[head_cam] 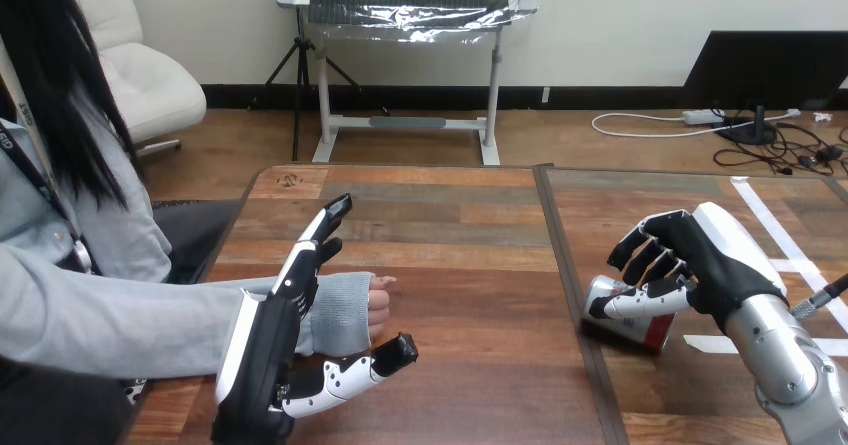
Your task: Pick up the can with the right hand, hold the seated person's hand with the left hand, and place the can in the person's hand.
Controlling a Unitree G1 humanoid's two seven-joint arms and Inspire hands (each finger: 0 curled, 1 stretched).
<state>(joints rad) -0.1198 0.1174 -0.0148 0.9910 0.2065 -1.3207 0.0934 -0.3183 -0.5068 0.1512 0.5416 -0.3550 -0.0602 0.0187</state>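
Note:
A silver and red can (628,317) lies on its side on the right part of the wooden table (460,235). My right hand (715,255) sits over it from the right, fingers curled down over its top and the thumb (640,301) pressed across its front. The person's hand (379,300) reaches in from the left in a grey sleeve and rests on the table as a loose fist. My left hand (275,335) stands open beside the sleeved wrist. Its fingers slant up and to the right across the sleeved forearm to past its far side, and its thumb (360,367) stretches out below the wrist.
A dark seam (562,265) runs front to back between the two tabletops, just left of the can. White tape strips (775,227) cross the right tabletop beyond my right hand. The person's arm (110,315) reaches in across the left edge.

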